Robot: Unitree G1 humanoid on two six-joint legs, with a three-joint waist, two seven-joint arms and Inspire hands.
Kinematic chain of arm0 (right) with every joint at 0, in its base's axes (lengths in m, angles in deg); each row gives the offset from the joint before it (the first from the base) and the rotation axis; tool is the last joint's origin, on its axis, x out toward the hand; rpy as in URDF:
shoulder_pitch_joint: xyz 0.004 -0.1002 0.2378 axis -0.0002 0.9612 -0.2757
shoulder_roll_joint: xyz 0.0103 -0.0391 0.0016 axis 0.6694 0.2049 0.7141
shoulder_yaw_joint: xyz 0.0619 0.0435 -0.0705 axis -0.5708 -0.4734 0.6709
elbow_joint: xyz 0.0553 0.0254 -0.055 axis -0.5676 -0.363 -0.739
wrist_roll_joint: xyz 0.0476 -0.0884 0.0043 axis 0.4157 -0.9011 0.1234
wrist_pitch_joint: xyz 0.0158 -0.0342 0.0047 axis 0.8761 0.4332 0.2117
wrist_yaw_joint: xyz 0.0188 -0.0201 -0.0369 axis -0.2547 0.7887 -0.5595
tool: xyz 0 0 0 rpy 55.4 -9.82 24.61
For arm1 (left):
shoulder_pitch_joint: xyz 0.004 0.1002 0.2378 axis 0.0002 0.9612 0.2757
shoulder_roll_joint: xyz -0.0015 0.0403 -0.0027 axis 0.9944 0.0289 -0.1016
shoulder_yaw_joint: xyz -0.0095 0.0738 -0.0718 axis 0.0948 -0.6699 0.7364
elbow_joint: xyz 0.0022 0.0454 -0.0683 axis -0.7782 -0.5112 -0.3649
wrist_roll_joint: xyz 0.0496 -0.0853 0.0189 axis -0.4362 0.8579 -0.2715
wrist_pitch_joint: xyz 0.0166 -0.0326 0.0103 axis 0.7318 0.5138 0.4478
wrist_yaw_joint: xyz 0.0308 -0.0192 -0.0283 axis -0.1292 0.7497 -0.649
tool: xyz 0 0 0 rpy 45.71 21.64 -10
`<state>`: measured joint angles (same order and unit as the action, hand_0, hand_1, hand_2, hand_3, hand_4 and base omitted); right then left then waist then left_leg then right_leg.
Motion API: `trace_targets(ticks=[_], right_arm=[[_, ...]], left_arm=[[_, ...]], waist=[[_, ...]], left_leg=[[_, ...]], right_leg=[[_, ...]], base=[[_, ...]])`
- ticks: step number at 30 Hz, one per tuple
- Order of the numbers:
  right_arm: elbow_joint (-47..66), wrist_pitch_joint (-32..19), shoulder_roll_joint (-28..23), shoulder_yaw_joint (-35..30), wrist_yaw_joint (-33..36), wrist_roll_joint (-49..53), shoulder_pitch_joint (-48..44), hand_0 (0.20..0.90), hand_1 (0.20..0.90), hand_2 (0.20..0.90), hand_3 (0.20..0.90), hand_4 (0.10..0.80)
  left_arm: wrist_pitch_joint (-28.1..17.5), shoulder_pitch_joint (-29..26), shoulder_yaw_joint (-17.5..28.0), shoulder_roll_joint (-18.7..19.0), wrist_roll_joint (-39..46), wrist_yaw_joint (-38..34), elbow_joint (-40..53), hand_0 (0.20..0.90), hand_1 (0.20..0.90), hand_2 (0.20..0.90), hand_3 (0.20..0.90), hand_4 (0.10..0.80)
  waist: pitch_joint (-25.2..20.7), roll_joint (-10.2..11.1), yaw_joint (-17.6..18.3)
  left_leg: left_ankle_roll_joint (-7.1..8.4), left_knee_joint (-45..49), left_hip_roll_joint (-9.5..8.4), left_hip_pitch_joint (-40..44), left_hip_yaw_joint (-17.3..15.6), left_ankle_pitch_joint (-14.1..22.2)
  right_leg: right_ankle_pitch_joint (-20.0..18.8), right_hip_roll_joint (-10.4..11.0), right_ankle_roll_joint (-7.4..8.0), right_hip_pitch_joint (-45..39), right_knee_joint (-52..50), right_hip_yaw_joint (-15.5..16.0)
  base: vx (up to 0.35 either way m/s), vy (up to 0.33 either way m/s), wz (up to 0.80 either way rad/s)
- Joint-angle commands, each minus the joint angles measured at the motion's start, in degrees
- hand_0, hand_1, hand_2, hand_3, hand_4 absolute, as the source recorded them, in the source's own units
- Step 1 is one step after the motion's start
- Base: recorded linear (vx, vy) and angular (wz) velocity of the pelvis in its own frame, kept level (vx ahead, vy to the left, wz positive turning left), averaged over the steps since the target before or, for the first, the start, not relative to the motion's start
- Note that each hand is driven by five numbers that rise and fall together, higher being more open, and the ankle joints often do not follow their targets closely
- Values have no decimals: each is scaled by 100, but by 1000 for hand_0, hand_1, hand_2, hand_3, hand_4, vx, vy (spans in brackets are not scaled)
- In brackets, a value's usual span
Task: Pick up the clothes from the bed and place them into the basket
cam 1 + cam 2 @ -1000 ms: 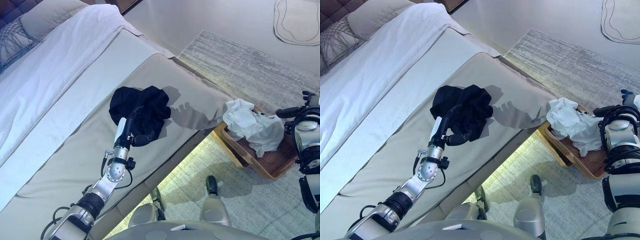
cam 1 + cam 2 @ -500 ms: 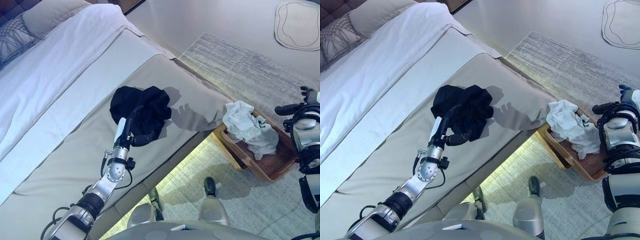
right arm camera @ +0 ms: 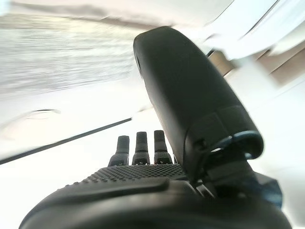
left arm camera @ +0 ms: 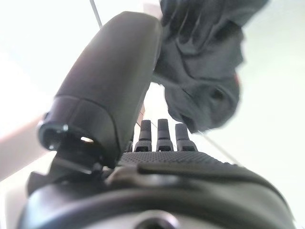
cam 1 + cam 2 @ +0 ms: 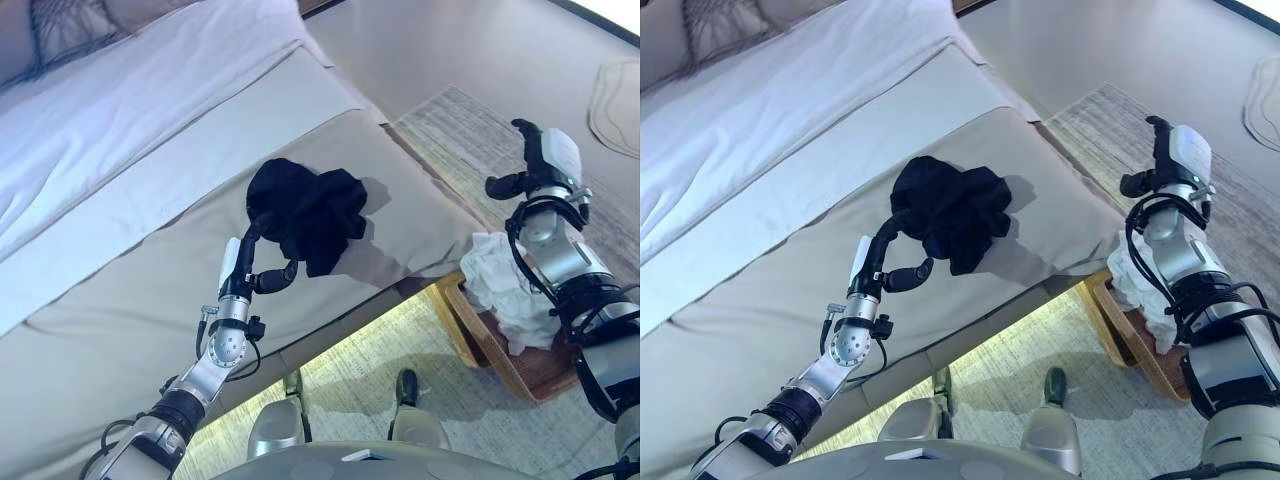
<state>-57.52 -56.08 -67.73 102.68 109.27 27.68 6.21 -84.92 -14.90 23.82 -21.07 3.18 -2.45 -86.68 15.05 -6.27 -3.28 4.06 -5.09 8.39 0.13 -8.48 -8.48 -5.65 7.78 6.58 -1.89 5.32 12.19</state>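
A black heap of clothes (image 5: pixel 308 205) lies on the beige bed cover (image 5: pixel 120 300) near the bed's edge. My left hand (image 5: pixel 245 264) is held above the bed at the heap's near side, open, fingertips at the cloth's edge and thumb spread. In the left wrist view the black cloth (image 4: pixel 205 81) shows just past the straight fingers (image 4: pixel 158 136). White clothes (image 5: pixel 500 287) hang over the rim of the brown basket (image 5: pixel 525 368) on the floor beside the bed. My right hand (image 5: pixel 540 165) is raised above the basket, open and empty, as it also shows in the right wrist view (image 3: pixel 143 174).
The bed runs from the upper left, with a white sheet (image 5: pixel 150 100) and pillows (image 5: pixel 60 25) at the far end. A grey rug (image 5: pixel 450 120) lies on the floor beside the bed, and a round mat (image 5: pixel 620 105) lies farther right.
The camera has shifted. My right arm has risen from beside the basket to above it, nearer the bed. My left hand stays at the black clothes.
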Motion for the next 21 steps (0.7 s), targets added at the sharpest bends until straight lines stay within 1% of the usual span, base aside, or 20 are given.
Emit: trace_targets(ticks=[1,3,5,6,10,12,15,18,21], right_arm=[[-207,-347,140,496,460,-240,-1066,900,900,900,900,800],[-388,-352,226,597,552,-145,-1235,900,900,900,900,800],[-713,-399,302,645,591,-49,-1516,900,900,900,900,800],[-820,-427,325,669,588,-26,-1614,900,900,900,900,800],[-1134,-356,399,833,680,5,-2030,900,900,900,900,800],[-1281,-319,415,905,709,27,-2192,900,900,900,900,800],[-1402,-240,452,975,677,-43,-2388,900,900,900,900,800],[-1480,-31,542,1105,662,-52,-2675,900,900,900,900,800],[-1530,101,576,1192,601,-49,-2877,900,900,900,900,800]], left_arm=[[-400,-196,202,449,-82,-289,66,900,900,900,900,800],[-427,-243,172,519,-55,-290,121,900,900,900,900,800],[-553,-368,108,580,-34,-320,126,900,900,900,900,800],[-576,-412,91,590,-15,-343,132,900,900,900,900,800],[-718,-652,15,671,137,-381,278,900,900,900,900,800],[-780,-712,-22,679,175,-344,380,900,900,900,900,800],[-829,-747,-99,676,181,-313,465,900,900,900,900,800],[-874,-789,-187,704,175,-318,593,900,900,900,900,800],[-855,-811,-223,753,164,-348,738,900,900,900,900,800]], waist=[[-329,450,-280],[-200,394,-415],[4,287,-572],[64,252,-609],[457,66,-794],[642,-22,-877],[837,-102,-986],[1061,-153,-1112],[1206,-173,-1184]], left_leg=[[12,9,-293,104,-114,706],[-19,94,-325,-29,23,692],[-50,229,-381,-262,242,677],[-59,262,-400,-326,299,673],[-133,508,-555,-687,565,689],[-167,630,-638,-865,645,696],[-209,766,-731,-1084,744,683],[-287,868,-834,-1370,860,632],[-330,951,-878,-1559,885,609]], right_leg=[[636,58,-447,7,-362,401],[771,125,-473,130,-669,488],[892,205,-503,345,-1008,604],[926,225,-513,407,-1091,629],[1086,363,-554,780,-1543,731],[1138,421,-567,937,-1738,796],[1159,476,-565,1124,-1934,858],[1145,511,-541,1427,-2132,878],[1151,539,-524,1645,-2314,897]], base=[[74,48,34],[9,57,35],[-60,56,42],[-62,58,41],[-53,49,32],[-38,33,24],[5,22,24],[3,11,19],[-8,10,9]])
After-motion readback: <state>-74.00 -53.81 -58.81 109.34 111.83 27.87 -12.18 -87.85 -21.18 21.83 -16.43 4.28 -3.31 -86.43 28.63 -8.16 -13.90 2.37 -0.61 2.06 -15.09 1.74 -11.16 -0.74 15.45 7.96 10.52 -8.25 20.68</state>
